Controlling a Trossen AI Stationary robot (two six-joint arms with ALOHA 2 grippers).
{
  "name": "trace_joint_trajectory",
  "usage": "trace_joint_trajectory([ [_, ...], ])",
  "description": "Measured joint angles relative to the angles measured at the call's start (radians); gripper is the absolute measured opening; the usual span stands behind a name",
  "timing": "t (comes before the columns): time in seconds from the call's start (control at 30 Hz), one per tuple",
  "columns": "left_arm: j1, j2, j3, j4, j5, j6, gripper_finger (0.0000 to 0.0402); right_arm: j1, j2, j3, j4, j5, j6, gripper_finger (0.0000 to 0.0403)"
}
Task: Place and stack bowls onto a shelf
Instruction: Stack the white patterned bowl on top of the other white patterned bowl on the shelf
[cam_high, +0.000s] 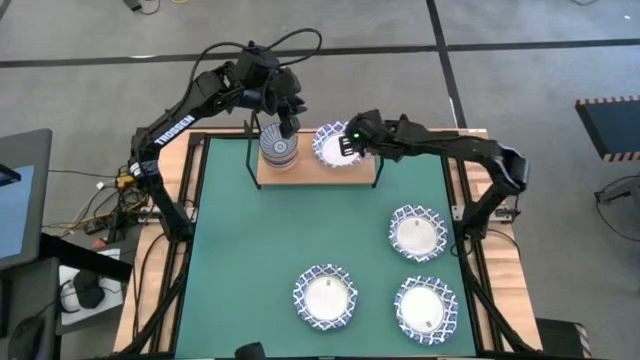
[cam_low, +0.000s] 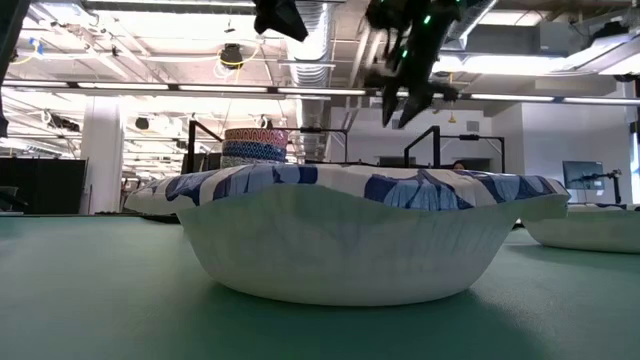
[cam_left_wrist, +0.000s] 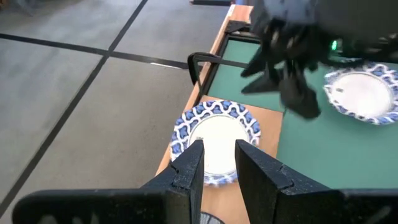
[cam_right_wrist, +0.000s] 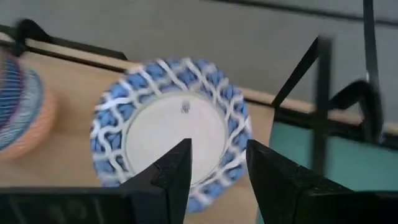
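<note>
The shelf (cam_high: 318, 172) already holds a stack of small bowls (cam_high: 279, 148) and one white blue-rimmed bowl (cam_high: 331, 145) beside it. The right gripper (cam_high: 349, 146) hovers over that bowl, fingers parted and empty; the left gripper (cam_high: 288, 127) hangs over the stack, nearly closed. Three white bowls (cam_high: 418, 233) wait on the green mat (cam_high: 250, 250), so most of the white ones remain.

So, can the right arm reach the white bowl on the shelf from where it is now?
Probably yes. The right gripper hangs just above the white bowl on the shelf, jaws open, nothing between them. The left gripper is aside, over the stack of small bowls.
</note>
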Motion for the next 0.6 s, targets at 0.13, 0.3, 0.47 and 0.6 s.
trace_joint_trajectory([
  [0.13,0.016,-0.037,0.0,-0.035,0.043,0.016,0.0077,0.036,-0.115,0.002,-0.071,-0.021,-0.008,0.0173],
  [0.3,0.029,-0.076,-0.02,-0.038,0.156,0.017,0.0077,0.093,-0.233,0.002,-0.204,-0.029,0.102,0.0168],
  [0.47,0.008,-0.102,-0.131,0.037,0.309,0.0,0.0077,0.182,-0.339,0.002,-0.228,-0.03,0.166,0.0162],
  [0.6,-0.028,-0.109,-0.206,0.098,0.343,-0.026,0.0077,0.282,-0.376,0.002,-0.378,-0.03,0.236,0.0156],
])
